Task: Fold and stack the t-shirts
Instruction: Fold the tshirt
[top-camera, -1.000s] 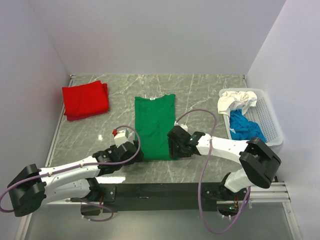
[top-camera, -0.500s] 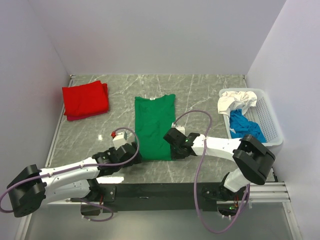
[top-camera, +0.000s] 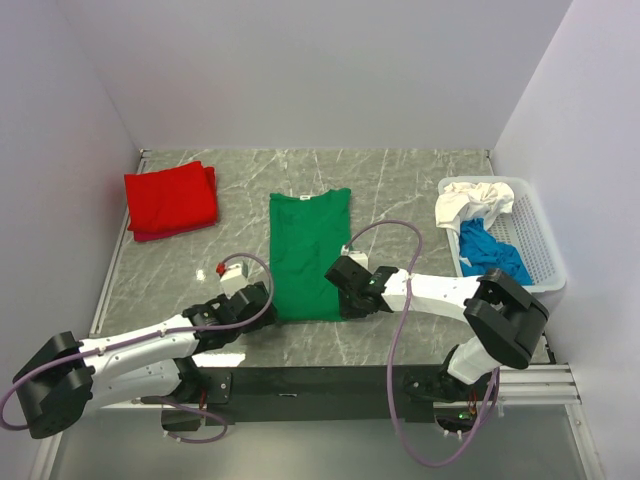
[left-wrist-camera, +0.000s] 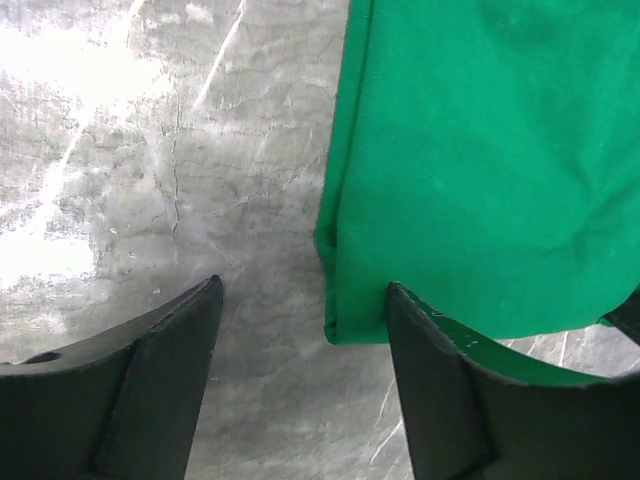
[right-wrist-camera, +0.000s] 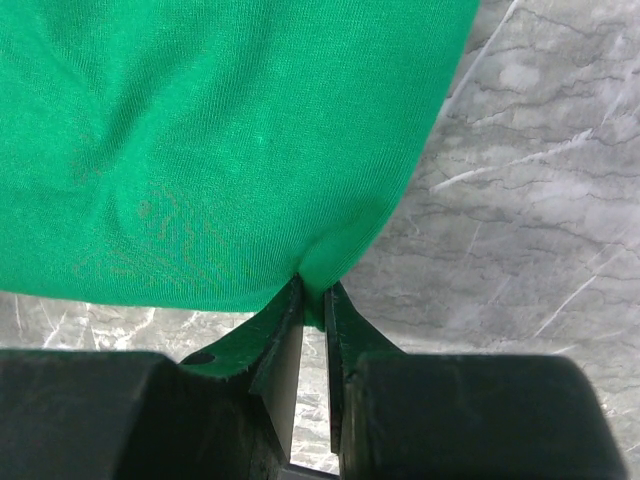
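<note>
A bright green t-shirt (top-camera: 310, 255) lies folded into a long strip on the marble table, its white neck label at the far end. My right gripper (top-camera: 347, 287) is at its near right corner; in the right wrist view the gripper (right-wrist-camera: 312, 293) is shut on a pinch of the green hem (right-wrist-camera: 220, 130). My left gripper (top-camera: 262, 300) is at the near left corner; in its wrist view it (left-wrist-camera: 305, 290) stands open, with the green corner (left-wrist-camera: 335, 320) between the fingers. A folded red t-shirt (top-camera: 170, 200) lies at the far left.
A white lattice basket (top-camera: 535, 245) at the right edge holds a crumpled white shirt (top-camera: 470, 203) and a blue shirt (top-camera: 490, 255). White walls enclose the table on three sides. The arms' black base rail (top-camera: 320, 385) runs along the near edge.
My right gripper barely moved at the green shirt's near right corner and shut on it. My left gripper edged left at the near left corner and its jaws narrowed a little.
</note>
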